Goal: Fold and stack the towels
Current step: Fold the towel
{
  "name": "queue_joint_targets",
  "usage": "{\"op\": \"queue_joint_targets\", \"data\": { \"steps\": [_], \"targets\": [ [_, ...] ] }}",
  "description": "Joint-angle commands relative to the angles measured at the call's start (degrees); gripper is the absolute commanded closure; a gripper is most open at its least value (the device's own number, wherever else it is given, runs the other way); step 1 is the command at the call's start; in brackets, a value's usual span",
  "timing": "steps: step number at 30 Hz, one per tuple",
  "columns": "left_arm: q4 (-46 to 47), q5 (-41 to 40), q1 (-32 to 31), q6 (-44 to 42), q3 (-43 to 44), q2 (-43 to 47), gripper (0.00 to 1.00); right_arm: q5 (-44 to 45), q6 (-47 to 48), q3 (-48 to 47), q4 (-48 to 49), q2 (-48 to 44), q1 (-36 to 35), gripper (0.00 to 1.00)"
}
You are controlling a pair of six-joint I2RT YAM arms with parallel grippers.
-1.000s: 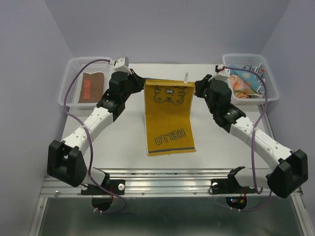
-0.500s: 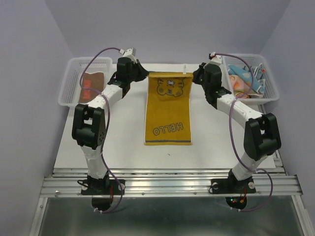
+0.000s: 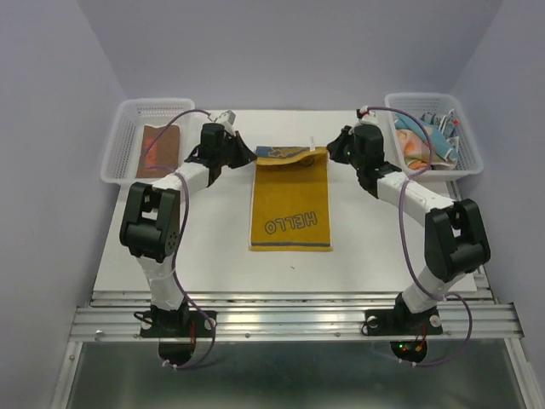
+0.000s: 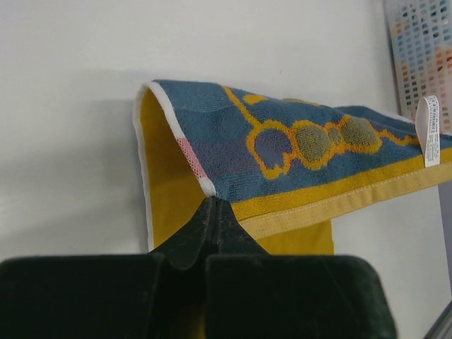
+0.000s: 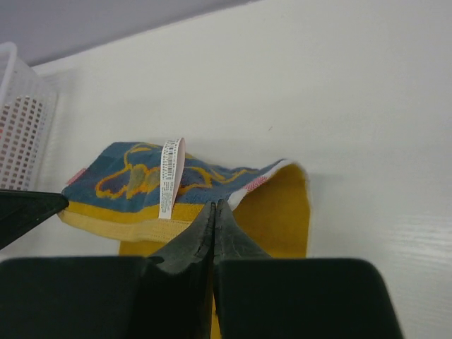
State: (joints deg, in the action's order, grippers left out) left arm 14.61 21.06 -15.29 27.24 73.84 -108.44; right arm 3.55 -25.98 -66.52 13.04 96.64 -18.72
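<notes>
Yellow cloth towel with HELLO on it (image 3: pixel 289 213) lies in the middle of the white table (image 3: pixel 213 247). Its far end is lifted and curled over, blue side up. The left claw (image 3: pixel 249 155) and right claw (image 3: pixel 330 150) each pinch a far corner.

Left wrist view: the left claw (image 4: pixel 212 203) is squeezed tight on the towel's (image 4: pixel 296 141) edge.

Right wrist view: the right claw (image 5: pixel 214 206) is squeezed tight on the towel (image 5: pixel 134 180), beside a white paper tag (image 5: pixel 169 176).

Far left: left basket (image 3: pixel 115 160) is blocking you.
Far right: right basket (image 3: pixel 471 158) is blocking you.
Near: table (image 3: pixel 217 256) is giving you room around the towel (image 3: pixel 289 209).
</notes>
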Motion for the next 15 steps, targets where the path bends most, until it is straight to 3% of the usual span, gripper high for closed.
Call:
{"op": "queue_joint_targets", "data": {
  "steps": [1,9,15],
  "targets": [
    [4.5,1.2,-0.9,1.8,-9.5,9.4,1.00,-5.7,-4.7,7.6,1.3,-6.5,0.3,0.99],
    [7.4,-0.9,-3.6,4.5,-25.9,18.6,1.00,-8.1,-9.4,21.6,0.2,-17.1,-1.9,0.99],
    [8.2,-5.6,-8.3,7.4,-33.6,25.4,1.00,-7.2,-12.1,30.2,-2.4,-25.7,-4.4,0.99]
  ]
}}
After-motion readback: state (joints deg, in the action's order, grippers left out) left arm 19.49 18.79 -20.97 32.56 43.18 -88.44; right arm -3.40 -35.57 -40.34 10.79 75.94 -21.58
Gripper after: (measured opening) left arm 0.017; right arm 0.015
